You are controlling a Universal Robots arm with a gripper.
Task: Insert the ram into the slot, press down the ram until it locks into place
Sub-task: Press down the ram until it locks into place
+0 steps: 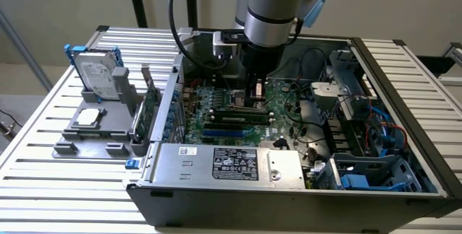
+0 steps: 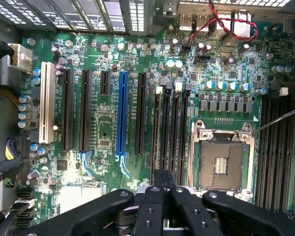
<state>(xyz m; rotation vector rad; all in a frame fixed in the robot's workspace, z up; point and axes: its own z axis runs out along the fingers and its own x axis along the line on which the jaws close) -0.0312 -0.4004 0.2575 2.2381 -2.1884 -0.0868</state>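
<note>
The ram (image 1: 235, 116), a thin green stick with black chips, stands on edge in one of the parallel black memory slots on the motherboard (image 1: 216, 96). It lies between the CPU socket (image 1: 235, 101) and the blue slot (image 1: 224, 133). My gripper (image 1: 257, 100) hangs straight down over the ram's end toward the exterior view's right. Its black fingers (image 2: 157, 196) are pressed together with no gap. The wrist view looks along them onto the memory slots (image 2: 174, 132), which run out from under the fingertips. Whether the fingertips touch the ram's top edge I cannot tell.
The open computer case has a silver power supply (image 1: 224, 164) at the front and a drive cage (image 1: 364, 172) with cables at the exterior view's right. A grey fixture (image 1: 90, 131) beside the case carries a hard drive (image 1: 97, 74) and a green expansion card (image 1: 149, 109).
</note>
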